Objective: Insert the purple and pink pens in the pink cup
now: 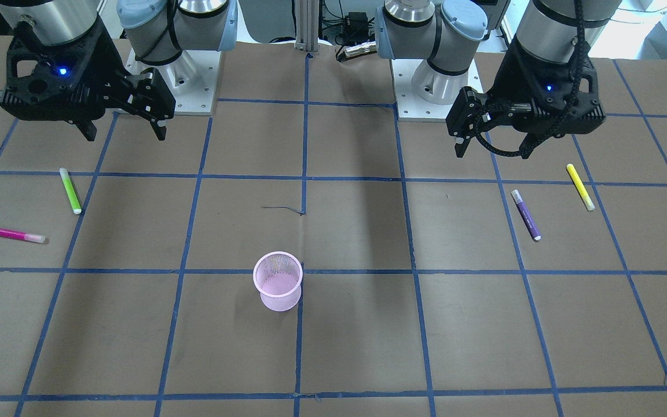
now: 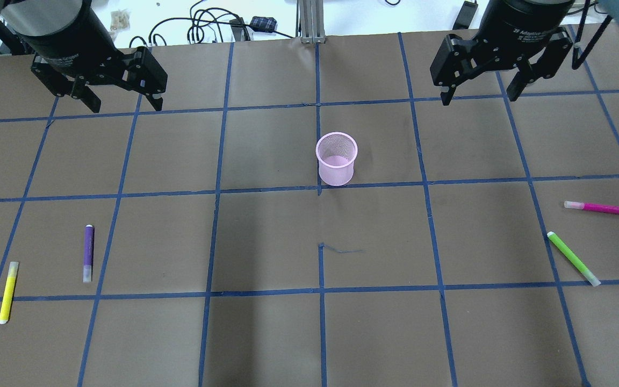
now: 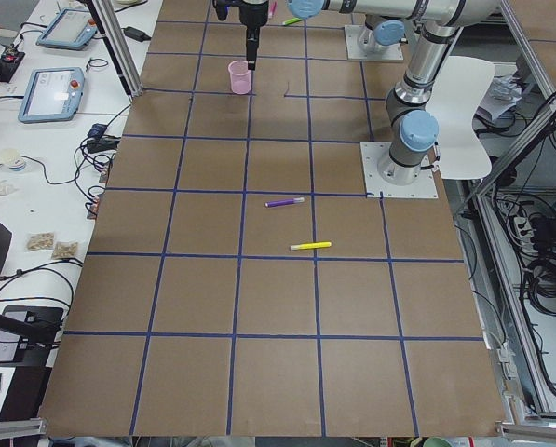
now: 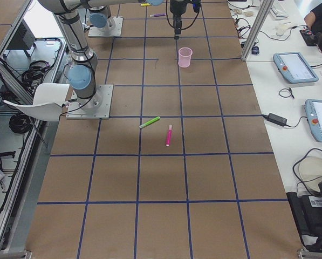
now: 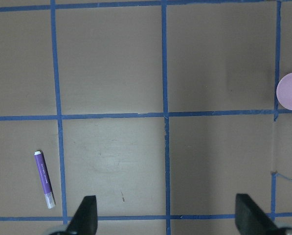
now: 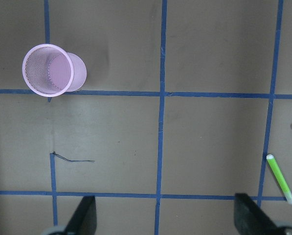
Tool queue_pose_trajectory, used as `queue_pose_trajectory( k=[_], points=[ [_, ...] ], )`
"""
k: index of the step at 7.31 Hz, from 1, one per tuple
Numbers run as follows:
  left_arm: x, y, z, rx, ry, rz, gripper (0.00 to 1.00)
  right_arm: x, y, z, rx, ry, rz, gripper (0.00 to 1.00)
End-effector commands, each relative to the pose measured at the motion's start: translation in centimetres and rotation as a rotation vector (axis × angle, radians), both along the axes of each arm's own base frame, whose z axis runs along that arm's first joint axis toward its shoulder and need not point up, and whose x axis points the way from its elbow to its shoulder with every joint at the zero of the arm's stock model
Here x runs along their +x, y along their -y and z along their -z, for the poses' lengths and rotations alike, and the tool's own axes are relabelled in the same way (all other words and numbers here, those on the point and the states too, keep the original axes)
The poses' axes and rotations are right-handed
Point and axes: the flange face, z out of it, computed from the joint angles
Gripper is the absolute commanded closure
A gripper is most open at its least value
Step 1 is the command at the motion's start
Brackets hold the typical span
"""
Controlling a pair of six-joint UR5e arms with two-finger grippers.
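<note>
The pink cup [image 2: 336, 158] is empty, with the purple pen [image 2: 88, 252] at eight o'clock, the pink pen [image 2: 598, 207] at three, and the left hand [image 2: 121, 101] and right hand [image 2: 479, 97] both spread apart, holding nothing.

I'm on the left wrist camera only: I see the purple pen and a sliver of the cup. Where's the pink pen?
Observer: The pink pen lies far over on the robot's right, near a green pen but not touching it.
Operator: Is anything close to the purple pen that I can't see?
Observer: A yellow pen lies farther to the robot's left of the purple pen, apart from it.
Operator: Is the cup empty?
Observer: Yes, the cup stands upright with nothing inside.
</note>
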Motion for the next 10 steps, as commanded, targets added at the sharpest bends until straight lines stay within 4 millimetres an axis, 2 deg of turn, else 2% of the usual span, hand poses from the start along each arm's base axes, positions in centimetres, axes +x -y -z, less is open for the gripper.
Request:
queue_pose_trajectory(
  k=[1,2,4,5,6,7,8,9,10],
  points=[
    [0.1,0.0,0.0,-0.006,0.003,-0.001,0.00,0.0,0.0,0.0,0.001,-0.001,-0.002,0.00],
    [0.2,0.0,-0.2,-0.010,0.005,-0.002,0.00,-0.1,0.0,0.2,0.005,-0.008,-0.011,0.00],
    [0.4,0.3,1.7,0.026,0.002,-0.005,0.00,0.0,-0.1,0.4,0.010,-0.001,0.000,0.00],
    [2.4,1.3,3.0,0.045,0.003,-0.046,0.00,0.0,-0.1,0.5,0.013,-0.005,-0.002,0.00],
    [7.7,2.0,6.0,0.102,-0.008,-0.142,0.00,-0.6,0.2,0.6,0.016,-0.011,-0.008,0.00],
    [13.8,1.9,10.3,0.186,-0.035,-0.247,0.00,-1.6,0.3,0.6,0.025,-0.015,-0.043,0.00],
    [17.1,1.5,13.5,0.247,-0.052,-0.316,0.00,-4.2,1.0,0.4,0.011,-0.009,-0.099,0.00],
    [19.3,2.0,16.1,0.264,-0.056,-0.348,0.00,-8.2,1.2,-0.1,0.006,-0.010,-0.115,0.00],
    [21.3,2.3,18.8,0.291,-0.067,-0.379,0.00,-12.5,1.0,-0.4,-0.001,-0.009,-0.249,0.00]
  ],
)
